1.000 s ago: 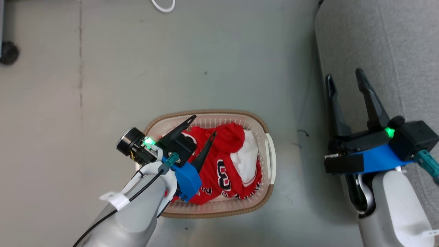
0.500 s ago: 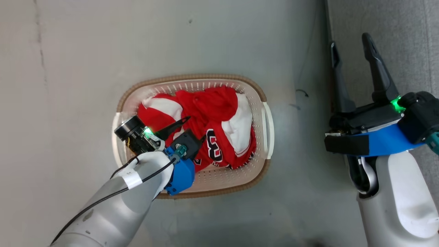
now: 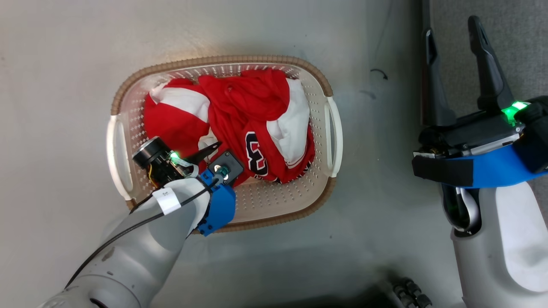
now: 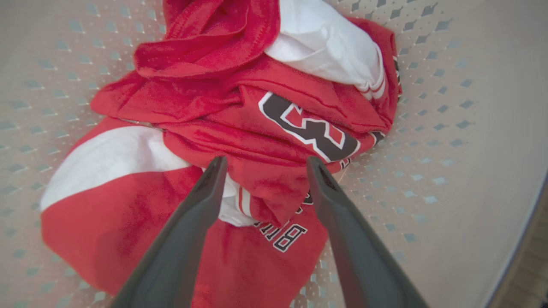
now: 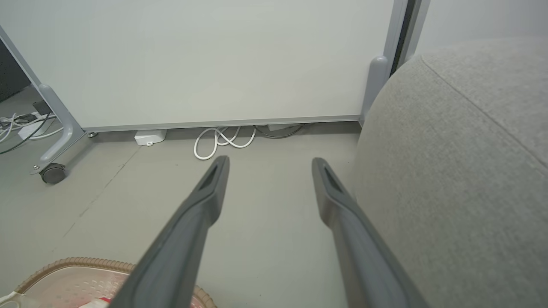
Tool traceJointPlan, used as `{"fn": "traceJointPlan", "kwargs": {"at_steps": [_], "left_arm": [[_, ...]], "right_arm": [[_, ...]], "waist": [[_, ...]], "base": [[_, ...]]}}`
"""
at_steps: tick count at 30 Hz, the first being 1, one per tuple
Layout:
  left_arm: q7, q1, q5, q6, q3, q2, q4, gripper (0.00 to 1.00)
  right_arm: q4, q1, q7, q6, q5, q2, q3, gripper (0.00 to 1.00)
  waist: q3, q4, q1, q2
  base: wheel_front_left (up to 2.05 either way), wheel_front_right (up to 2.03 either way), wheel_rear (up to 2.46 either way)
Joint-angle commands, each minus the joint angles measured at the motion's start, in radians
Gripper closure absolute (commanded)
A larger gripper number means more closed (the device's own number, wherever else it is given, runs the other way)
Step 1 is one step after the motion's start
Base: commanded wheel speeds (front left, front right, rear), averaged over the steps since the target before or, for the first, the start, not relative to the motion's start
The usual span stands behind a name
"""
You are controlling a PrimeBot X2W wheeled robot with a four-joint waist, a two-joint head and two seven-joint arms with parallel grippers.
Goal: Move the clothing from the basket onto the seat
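The cream basket (image 3: 222, 60) with a brown braided rim stands on the grey floor, and the red and white clothing (image 3: 248, 107) is heaped inside it. One jersey shows a dark "3" and "BULLS" lettering. My left gripper (image 3: 226, 155) points down into the basket's near left part. In the left wrist view it is open (image 4: 266, 162), its fingertips straddling a red fold of the clothing (image 4: 257, 128), close above it. The basket's perforated wall (image 4: 449, 128) lies around. My right gripper (image 3: 451, 28) stands open and empty at the edge of the grey seat (image 3: 513, 42).
In the right wrist view a white panel on a wheeled frame (image 5: 214, 64) stands ahead, with a looped white cable (image 5: 222, 141) and a caster (image 5: 52, 173) on the floor. The seat (image 5: 462, 149) bulges at the right, and the basket rim (image 5: 77, 262) shows low left.
The head camera has tilted, so the whole picture has shifted. My left gripper has sunk deeper into the basket, closer to the clothing. Both grippers stay open.
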Motion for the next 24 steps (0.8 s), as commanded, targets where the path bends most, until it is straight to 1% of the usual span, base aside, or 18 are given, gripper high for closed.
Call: {"fn": "traceJointPlan", "kwargs": {"at_steps": [1, 4, 9, 15, 17, 24], "left_arm": [[0.022, -0.024, -0.016, -0.001, -0.012, 0.007, 0.01, 0.0], [0.065, -0.04, -0.053, -0.001, -0.023, 0.011, 0.021, 0.0], [0.083, -0.069, -0.087, -0.001, -0.048, 0.02, 0.03, 0.0], [0.12, -0.107, -0.12, -0.001, -0.053, 0.031, 0.042, 0.0], [0.129, -0.104, -0.156, -0.001, -0.034, 0.026, 0.044, 0.0], [0.137, -0.124, -0.209, -0.001, -0.05, 0.011, 0.034, 0.0]], "right_arm": [[-0.011, -0.021, -0.003, 0.0, -0.002, -0.004, -0.002, 0.0], [-0.024, -0.018, -0.003, 0.0, -0.001, -0.004, -0.005, 0.0], [-0.043, -0.013, -0.003, 0.0, -0.006, -0.004, -0.008, 0.0], [-0.069, -0.019, -0.003, 0.0, -0.007, -0.004, -0.008, 0.0], [-0.077, -0.016, -0.003, 0.0, -0.007, -0.004, -0.006, 0.0], [-0.089, 0.0, -0.003, 0.0, -0.011, -0.004, -0.01, 0.0]], "waist": [[0.023, -0.007, -0.0001, 0.0], [0.048, -0.01, -0.0001, 0.0], [0.083, -0.012, -0.0001, 0.0], [0.127, -0.019, -0.0001, 0.0], [0.139, -0.022, -0.0001, 0.0], [0.166, -0.027, -0.0001, 0.0]], "base": [[0.0, 0.0, 0.0], [0.0, 0.0, 0.0], [0.0, 0.0, 0.0], [0.0, 0.0, 0.0], [0.0, 0.0, 0.0], [0.0, 0.0, 0.0]]}}
